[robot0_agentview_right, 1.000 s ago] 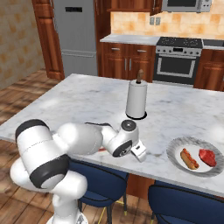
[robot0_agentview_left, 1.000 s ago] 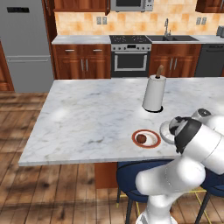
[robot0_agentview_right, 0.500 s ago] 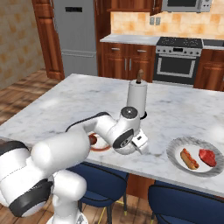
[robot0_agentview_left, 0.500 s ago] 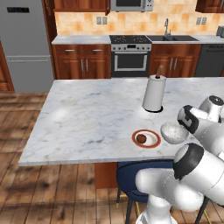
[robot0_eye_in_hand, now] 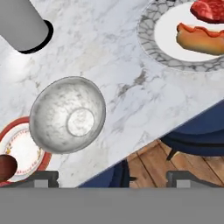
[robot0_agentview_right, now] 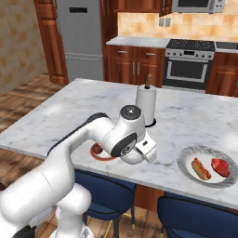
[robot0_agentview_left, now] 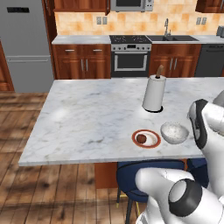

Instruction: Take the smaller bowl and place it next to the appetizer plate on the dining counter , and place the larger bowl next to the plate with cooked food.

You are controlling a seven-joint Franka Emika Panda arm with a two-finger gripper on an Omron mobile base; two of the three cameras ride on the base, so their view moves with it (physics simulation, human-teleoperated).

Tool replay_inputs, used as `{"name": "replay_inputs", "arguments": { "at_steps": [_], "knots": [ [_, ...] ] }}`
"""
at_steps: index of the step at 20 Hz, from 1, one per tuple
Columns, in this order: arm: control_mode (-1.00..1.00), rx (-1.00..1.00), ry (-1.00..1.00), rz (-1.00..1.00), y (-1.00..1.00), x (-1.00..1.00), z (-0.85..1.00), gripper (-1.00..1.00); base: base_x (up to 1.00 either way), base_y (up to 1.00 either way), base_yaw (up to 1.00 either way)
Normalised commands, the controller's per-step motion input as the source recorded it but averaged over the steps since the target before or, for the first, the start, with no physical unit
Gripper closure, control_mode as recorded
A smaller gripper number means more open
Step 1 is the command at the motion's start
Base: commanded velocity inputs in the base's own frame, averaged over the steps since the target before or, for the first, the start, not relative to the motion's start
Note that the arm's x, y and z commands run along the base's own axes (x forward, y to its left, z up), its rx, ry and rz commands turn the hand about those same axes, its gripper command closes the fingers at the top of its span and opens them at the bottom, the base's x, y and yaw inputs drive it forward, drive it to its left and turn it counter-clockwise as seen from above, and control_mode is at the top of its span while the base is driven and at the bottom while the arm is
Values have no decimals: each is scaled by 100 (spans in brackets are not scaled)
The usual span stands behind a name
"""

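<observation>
1 smaller bowl [robot0_eye_in_hand: 68,114] sits beside appetizer plate [robot0_agentview_left: 146,138] (rims touching), gripper [robot0_eye_in_hand: 111,178] wide open, empty.

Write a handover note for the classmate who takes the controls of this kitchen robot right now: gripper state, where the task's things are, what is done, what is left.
Gripper: open, holding nothing, above the smaller bowl.
Smaller bowl: upright on the dining counter, right beside the appetizer plate, their rims about touching. That step looks done.
Plate with cooked food: on the same counter, near its front edge, further along from the bowl; nothing stands next to it yet.
Paper towel roll: upright behind the bowl.
Left: fetch the larger bowl and set it by the cooked-food plate.
</observation>
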Motion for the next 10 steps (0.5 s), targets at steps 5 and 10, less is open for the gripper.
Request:
{"name": "replay_inputs", "arguments": {
  "at_steps": [5, 10],
  "knots": [
    [-100, -17, -32, 8, 48, -100, 46, -100, 0, 0, 0],
    [-100, -11, -40, 2, 12, -95, 49, -100, 0, 0, 0]
  ]
}}
